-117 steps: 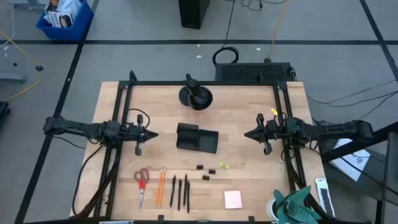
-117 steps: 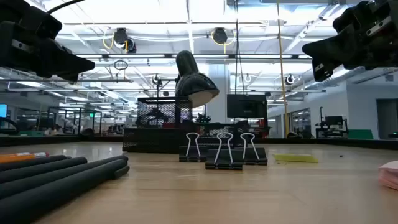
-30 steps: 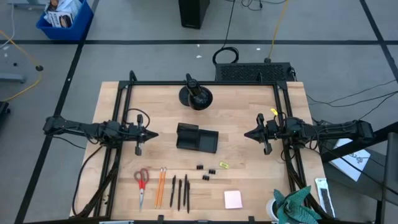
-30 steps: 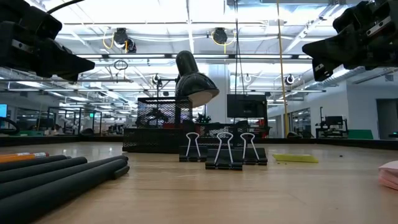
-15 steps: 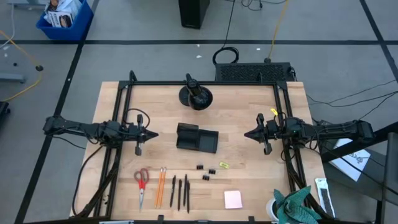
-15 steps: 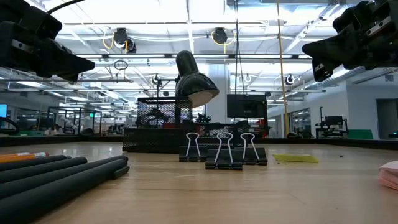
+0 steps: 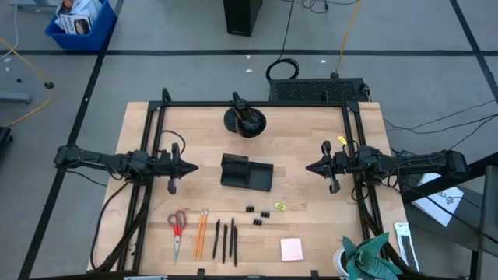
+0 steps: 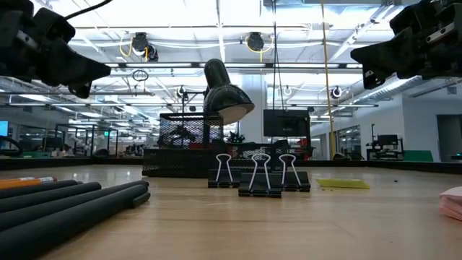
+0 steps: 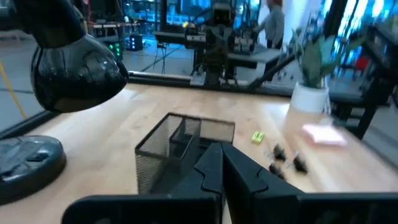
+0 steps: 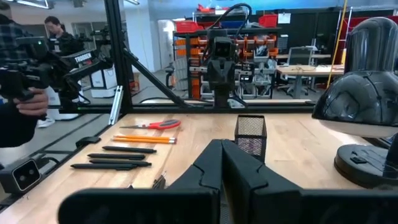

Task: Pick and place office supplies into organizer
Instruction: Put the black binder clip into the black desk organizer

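Nothing's in the organizer (image 7: pixel 247 173) yet, so you've got the whole job ahead: every supply sits out on the table (image 7: pixel 311 132). Left hand (image 7: pixel 192 167) hangs above the table's left side, fingers pressed together, holding nothing; right hand (image 7: pixel 309 167) mirrors it on the right side, also pressed together and empty. Both point inward at the organizer, which sits between them, mid-table, well apart from each. It's a small black mesh tray w/ a taller compartment at its left end and a lower one to the right; looks empty from above. Supplies lie in a row toward the near edge: scissors (image 7: pixel 177 226) w/ red handles farthest left, then two pencils (image 7: pixel 200 232), then four pens (image 7: pixel 225 239), all roughly parallel. Binder clips (image 7: pixel 257 215) sit just in front of the organizer, a tiny yellow item (image 7: pixel 279 207) beside them, and the pink sticky pad (image 7: pixel 291 249) nearer the right corner. Low view shows three clips (image 8: pixel 258 177) w/ wire handles standing up. Lamp (image 7: pixel 245 119) stands behind the organizer, not part of the job. I'd judge the yellow item the closest first pick for the right hand.
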### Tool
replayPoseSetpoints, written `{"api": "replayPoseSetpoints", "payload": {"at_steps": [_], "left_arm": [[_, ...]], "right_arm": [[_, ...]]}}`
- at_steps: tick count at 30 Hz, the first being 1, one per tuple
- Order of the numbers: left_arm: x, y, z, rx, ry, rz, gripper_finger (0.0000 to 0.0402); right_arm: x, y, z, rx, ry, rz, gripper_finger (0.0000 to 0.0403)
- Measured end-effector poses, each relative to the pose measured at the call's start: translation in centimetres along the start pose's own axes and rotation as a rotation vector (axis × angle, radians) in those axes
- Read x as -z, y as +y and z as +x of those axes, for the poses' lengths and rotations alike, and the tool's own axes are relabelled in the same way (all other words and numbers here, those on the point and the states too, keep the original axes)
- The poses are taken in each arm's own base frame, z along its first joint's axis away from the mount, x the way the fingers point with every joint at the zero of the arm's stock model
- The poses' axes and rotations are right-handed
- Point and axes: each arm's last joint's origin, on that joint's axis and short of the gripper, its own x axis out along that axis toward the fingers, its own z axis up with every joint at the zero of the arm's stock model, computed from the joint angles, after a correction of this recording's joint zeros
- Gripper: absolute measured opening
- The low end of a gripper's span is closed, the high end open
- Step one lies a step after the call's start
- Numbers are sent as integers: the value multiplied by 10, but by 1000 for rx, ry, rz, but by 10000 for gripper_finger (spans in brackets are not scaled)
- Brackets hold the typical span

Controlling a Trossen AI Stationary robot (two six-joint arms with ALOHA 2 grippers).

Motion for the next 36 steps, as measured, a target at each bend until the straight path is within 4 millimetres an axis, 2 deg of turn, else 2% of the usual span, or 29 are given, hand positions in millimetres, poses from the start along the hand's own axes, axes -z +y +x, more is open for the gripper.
{"api": "replayPoseSetpoints", "payload": {"at_steps": [4,11,15,20,23,28,31,36], "left_arm": [[-4,-1,0,26,-35,-97,6],[-4,-1,0,25,-40,-126,6],[-9,-2,0,29,-93,-78,6],[-9,-2,0,32,-90,-25,6],[-9,-2,0,29,-90,27,6],[-10,-2,-1,26,-103,49,6],[-12,-2,-1,28,-123,41,6],[-13,-2,-1,29,-133,36,6]], "right_arm": [[-2,0,0,-2,-18,4,0],[-8,0,0,0,-79,-15,0],[-12,0,0,5,-128,-93,0],[-20,2,0,-9,-215,-83,0],[-14,6,6,-10,-145,-61,2],[-43,24,35,-2,-80,-73,30],[-54,42,61,-4,28,-128,60],[-85,79,109,42,205,-227,124]]}}
